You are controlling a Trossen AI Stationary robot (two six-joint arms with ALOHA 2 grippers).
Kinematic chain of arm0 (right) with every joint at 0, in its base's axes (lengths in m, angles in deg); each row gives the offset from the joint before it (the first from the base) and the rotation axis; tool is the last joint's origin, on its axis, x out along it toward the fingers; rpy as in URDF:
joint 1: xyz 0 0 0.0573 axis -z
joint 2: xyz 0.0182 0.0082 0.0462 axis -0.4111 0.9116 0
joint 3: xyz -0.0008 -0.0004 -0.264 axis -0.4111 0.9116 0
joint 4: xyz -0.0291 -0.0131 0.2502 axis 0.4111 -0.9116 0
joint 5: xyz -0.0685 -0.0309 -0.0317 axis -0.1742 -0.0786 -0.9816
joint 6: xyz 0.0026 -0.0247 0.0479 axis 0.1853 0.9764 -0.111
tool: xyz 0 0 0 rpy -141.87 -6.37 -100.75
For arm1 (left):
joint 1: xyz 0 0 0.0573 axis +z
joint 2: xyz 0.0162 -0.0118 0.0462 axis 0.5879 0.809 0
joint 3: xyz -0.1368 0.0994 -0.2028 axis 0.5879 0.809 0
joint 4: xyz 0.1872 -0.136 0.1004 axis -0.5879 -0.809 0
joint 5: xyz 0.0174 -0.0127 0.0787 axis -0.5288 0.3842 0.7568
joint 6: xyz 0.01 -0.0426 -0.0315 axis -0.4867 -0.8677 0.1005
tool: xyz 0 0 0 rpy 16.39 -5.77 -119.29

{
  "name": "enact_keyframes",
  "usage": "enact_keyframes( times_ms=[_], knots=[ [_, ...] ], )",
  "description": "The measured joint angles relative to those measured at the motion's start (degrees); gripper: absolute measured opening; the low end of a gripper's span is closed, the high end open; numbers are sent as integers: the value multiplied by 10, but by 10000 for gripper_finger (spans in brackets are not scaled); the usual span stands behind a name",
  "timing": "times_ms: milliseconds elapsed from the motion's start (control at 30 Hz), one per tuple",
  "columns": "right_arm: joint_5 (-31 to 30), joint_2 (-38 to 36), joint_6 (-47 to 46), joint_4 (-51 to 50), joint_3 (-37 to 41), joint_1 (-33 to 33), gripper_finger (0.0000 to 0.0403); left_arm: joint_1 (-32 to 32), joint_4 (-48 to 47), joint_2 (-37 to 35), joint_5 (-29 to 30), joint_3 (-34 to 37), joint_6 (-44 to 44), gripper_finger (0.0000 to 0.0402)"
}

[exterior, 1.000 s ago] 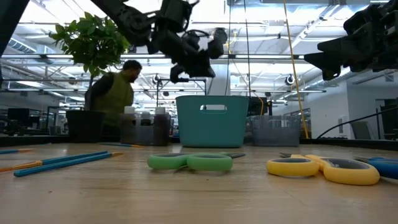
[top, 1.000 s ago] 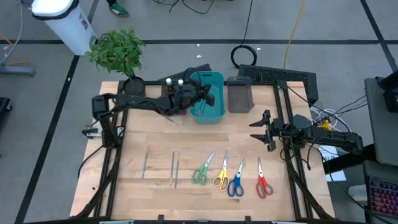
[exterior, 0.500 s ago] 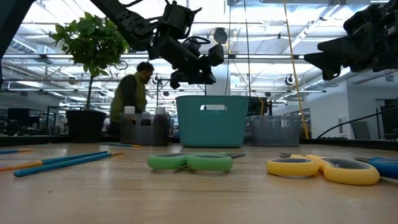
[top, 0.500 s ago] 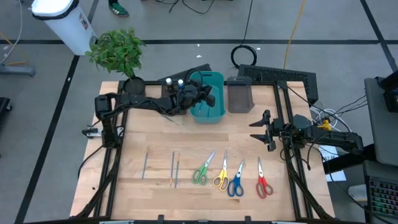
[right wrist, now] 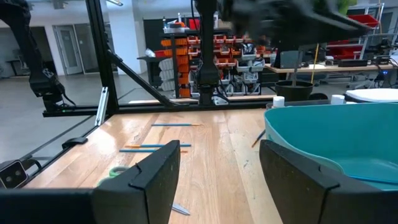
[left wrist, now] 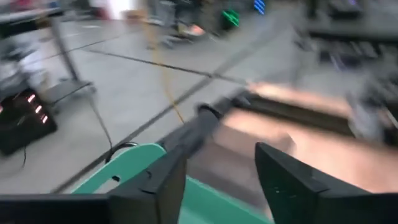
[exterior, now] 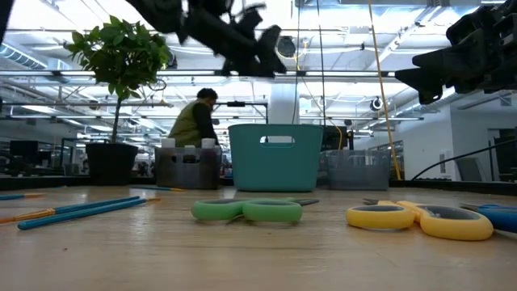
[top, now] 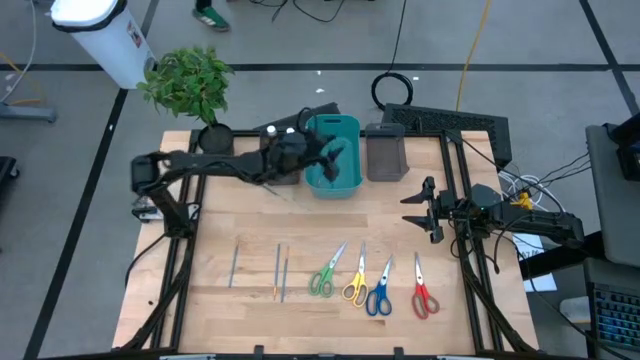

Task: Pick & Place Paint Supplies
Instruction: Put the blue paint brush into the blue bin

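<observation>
Four plastic-handled scissors (top: 372, 283) lie on pale wood; left pincer (top: 335, 152), spread, hangs above teal bin (top: 342, 186).

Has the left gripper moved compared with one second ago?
Yes. The left gripper has shifted slightly toward the table's left edge and risen, judged against the teal plastic bin; its jaws now stand apart.

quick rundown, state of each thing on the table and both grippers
left gripper: open, empty, above the teal bin
right gripper: open, empty, waiting at the table's right side
four scissors: flat in a row, near edge
brushes: flat on the table, left of the scissors
bottles: upright, left of the teal bin
grey bin: upright beside the teal bin
</observation>
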Motion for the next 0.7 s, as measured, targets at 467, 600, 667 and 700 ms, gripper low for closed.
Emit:
enact_keyframes(
  times_ms=[467, 600, 667, 700],
  knots=[
    [0, 0, 0, 0, 0, 0, 212, -109, -495, -99, -23, 7, 20, 253],
    [0, 0, 0, 0, 0, 0, 212, -118, -528, -86, -25, 41, -1, 253],
    [0, 0, 0, 0, 0, 0, 212, -116, -526, -82, -35, 60, -15, 253],
    [0, 0, 0, 1, 0, 0, 212, -112, -526, -82, -43, 72, -23, 253]
  ],
)
